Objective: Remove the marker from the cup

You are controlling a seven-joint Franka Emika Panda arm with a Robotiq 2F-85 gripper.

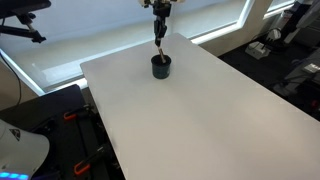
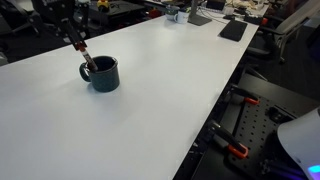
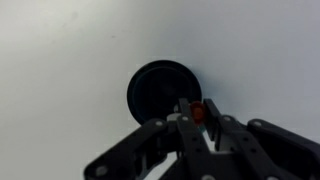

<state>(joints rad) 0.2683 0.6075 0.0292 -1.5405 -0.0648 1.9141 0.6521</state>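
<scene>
Marker (image 2: pixel 88 63) leans tilted in cup (image 2: pixel 102 75), lower end inside, upper part above the rim. Hand (image 3: pixel 196 120) closes on its reddish end, apparently gripping it; the wrist view is blurred. Cup stands on white surface (image 1: pixel 200 110).

A wide white table (image 1: pixel 200 110) fills the room (bright window (image 1: pixel 90 30) behind it).

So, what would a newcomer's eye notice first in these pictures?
A small dark green cup stands on the wide white table, near its far edge in an exterior view. A marker with a reddish end leans out of it, and the black jaws above appear closed on its top.
</scene>
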